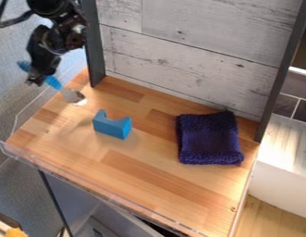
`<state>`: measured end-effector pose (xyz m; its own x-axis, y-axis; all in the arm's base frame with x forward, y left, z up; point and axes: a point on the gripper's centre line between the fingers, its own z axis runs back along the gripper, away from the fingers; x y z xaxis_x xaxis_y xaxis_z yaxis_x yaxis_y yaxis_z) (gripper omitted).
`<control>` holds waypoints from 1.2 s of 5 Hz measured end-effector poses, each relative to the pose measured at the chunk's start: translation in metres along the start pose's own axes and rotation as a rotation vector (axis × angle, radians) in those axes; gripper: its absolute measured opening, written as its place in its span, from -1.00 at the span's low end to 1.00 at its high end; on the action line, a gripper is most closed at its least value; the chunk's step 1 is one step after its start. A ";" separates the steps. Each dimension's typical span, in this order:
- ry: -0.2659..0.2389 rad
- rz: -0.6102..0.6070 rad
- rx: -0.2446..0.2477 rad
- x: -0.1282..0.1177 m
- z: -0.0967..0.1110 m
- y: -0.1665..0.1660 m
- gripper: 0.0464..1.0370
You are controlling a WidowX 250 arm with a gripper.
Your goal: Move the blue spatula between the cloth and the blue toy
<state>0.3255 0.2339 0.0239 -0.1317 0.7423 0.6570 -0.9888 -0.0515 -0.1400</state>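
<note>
Spatula (pixel 53 82), blue-handled, gripped in tool (pixel 39 77), apart fr. notched, blocky toy (pixel 111 126) & nubbly purple cloth (pixel 209 139).

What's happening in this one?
A black robot gripper is holding a blue spatula by its handle, at the upper left of the view, with the pale head pointing down toward the wooden counter's edge. The blue toy sits on the counter to the left of the dark purple cloth, with bare wood between them. The spatula is not yet in that gap.
</note>
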 end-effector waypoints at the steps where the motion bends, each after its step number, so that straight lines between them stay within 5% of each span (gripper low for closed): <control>1: -0.023 0.015 -0.029 -0.010 0.005 -0.009 -0.24; 6: 0.021 -0.094 -0.078 -0.072 0.033 0.002 -0.24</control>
<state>0.3303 0.1580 0.0007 -0.0368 0.7551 0.6546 -0.9881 0.0704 -0.1368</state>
